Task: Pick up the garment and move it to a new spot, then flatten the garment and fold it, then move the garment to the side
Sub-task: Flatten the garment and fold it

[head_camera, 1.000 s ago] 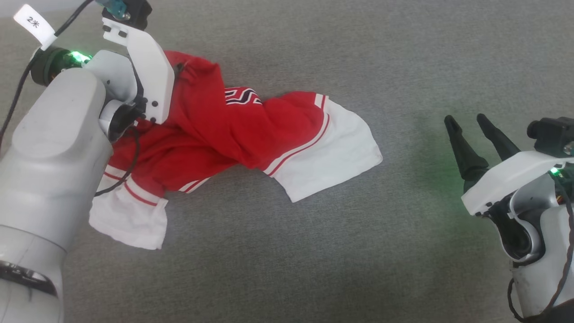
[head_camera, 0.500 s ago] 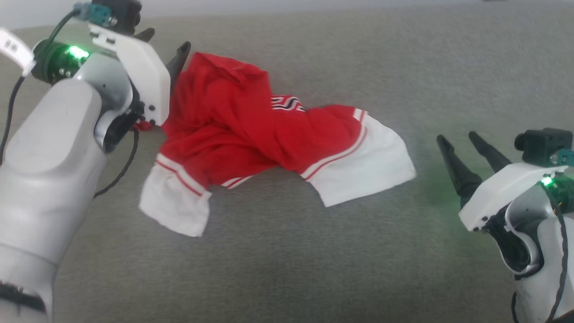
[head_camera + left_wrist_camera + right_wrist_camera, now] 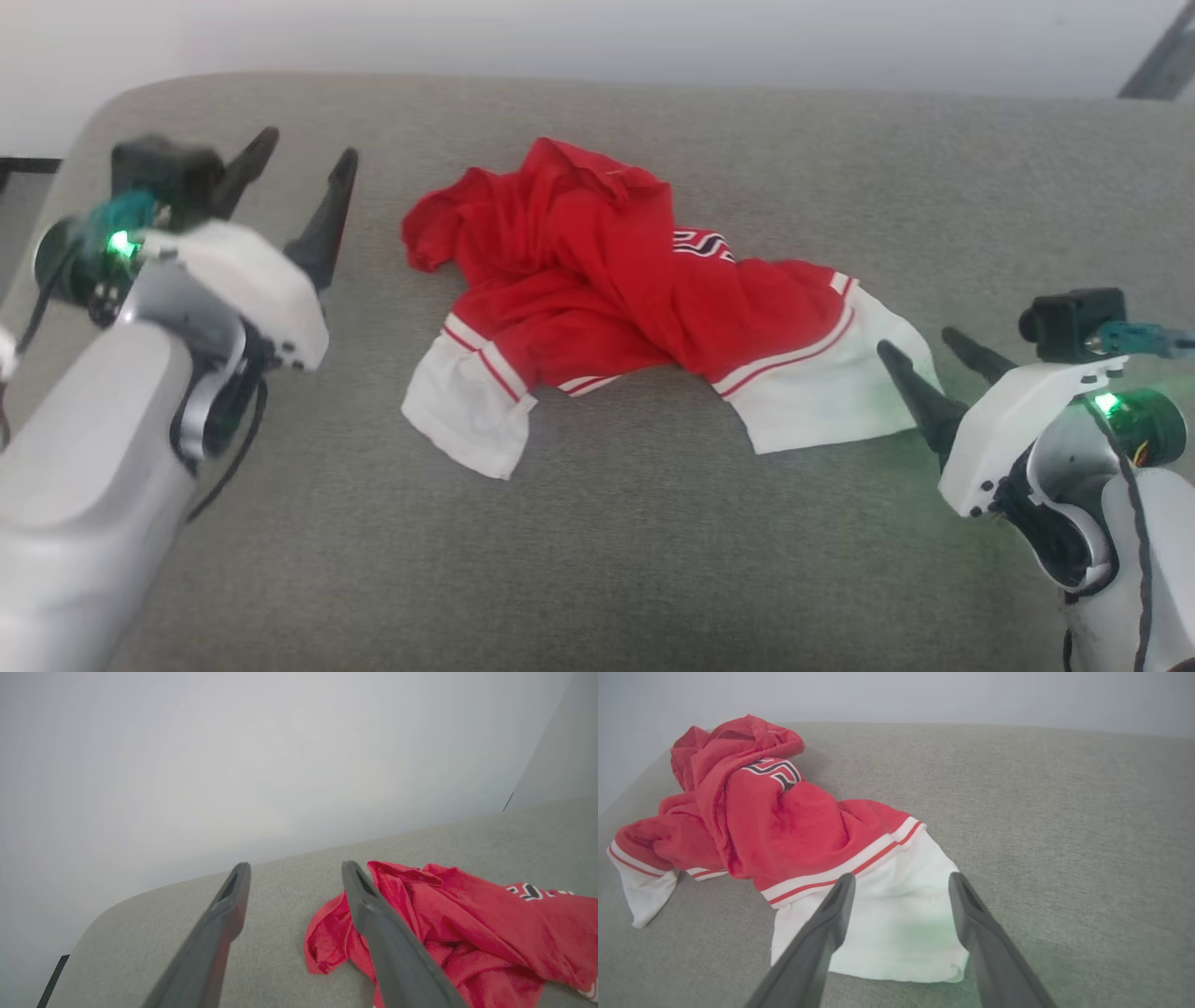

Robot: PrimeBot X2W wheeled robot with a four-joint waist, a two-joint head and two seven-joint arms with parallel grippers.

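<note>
Head view. The garment (image 3: pixel 607 280), a red jersey with white sleeves, lies crumpled on the grey cloth-covered table (image 3: pixel 653 579), between the two grippers and held by neither. The left gripper (image 3: pixel 309 145) stands clear of the cloth, its two dark fingers spread apart and empty; the garment's red bunched edge lies just to its right. The right gripper (image 3: pixel 915 341) is likewise spread wide and empty, its nearer fingertip at the edge of one white sleeve (image 3: pixel 831 401); whether it touches the cloth cannot be told from this angle. The second white sleeve (image 3: pixel 467 420) lies on the garment's far side from that gripper, nearer the left one. Black, white-edged lettering (image 3: pixel 702 245) shows in a fold on the chest, too creased to read.

Left wrist view. The left gripper (image 3: pixel 295 865) points over the table edge toward a pale wall (image 3: pixel 233 765); the garment (image 3: pixel 467 919) lies beside and beyond its right finger.

Right wrist view. The right gripper (image 3: pixel 901 877) frames the white sleeve (image 3: pixel 896 933) ahead of its tips, with the red body (image 3: pixel 784 826) farther ahead and to the left.
</note>
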